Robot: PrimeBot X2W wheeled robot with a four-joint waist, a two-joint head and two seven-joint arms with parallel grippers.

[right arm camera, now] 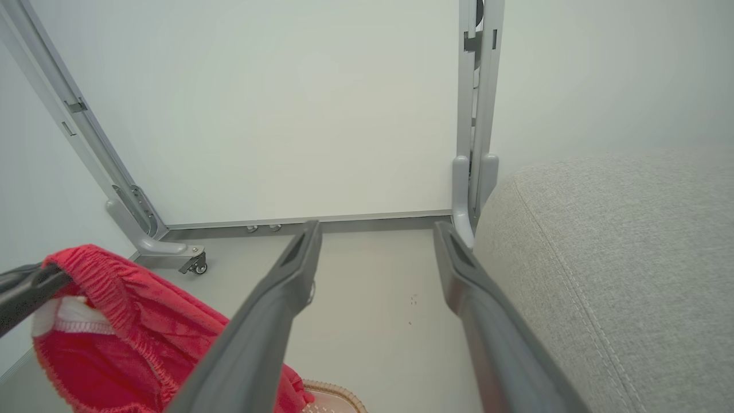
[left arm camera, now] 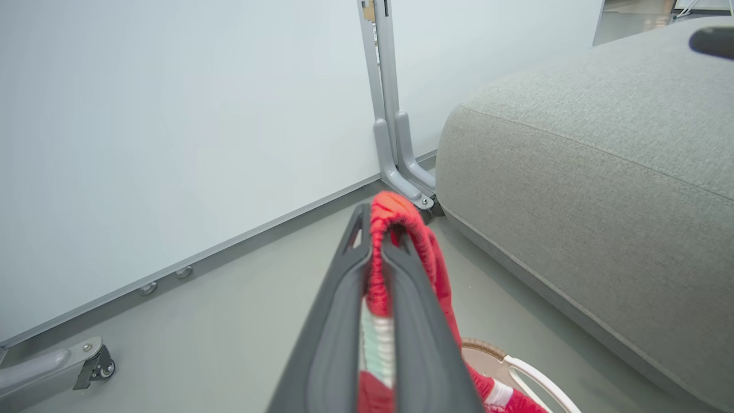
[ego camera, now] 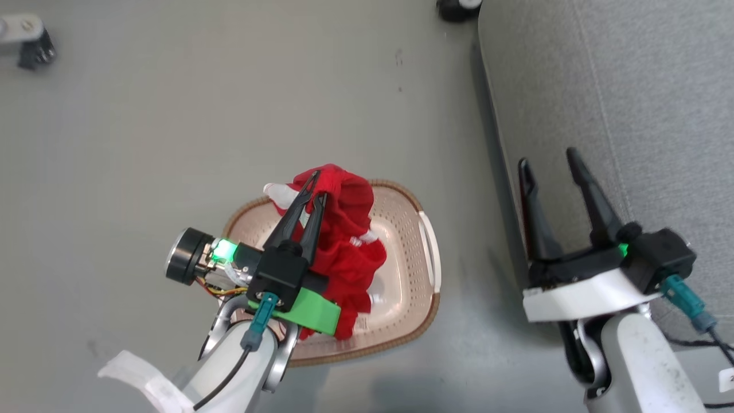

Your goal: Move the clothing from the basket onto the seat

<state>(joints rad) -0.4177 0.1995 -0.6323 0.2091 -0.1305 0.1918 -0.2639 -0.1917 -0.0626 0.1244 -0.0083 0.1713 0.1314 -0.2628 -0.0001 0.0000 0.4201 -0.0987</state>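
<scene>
While left hand (ego camera: 319, 184) clamps clothing (ego camera: 350, 258) (elastic edge, seemingly) | long axis hangs toward basket (ego camera: 414, 275) | right hand (ego camera: 546, 158) spread

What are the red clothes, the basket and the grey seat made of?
The clothing looks like soft fabric: it bunches, with a gathered edge. The basket seems matte plastic, full of holes, with a woven-looking rim. The seat looks like grey woven upholstery with a stitched seam.

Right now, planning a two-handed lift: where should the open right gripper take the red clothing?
Probably the sagging lower folds of the clothing, from the seat side: the left gripper is shut on the gathered waistband above, so the loose bulk hangs over the basket.
</scene>
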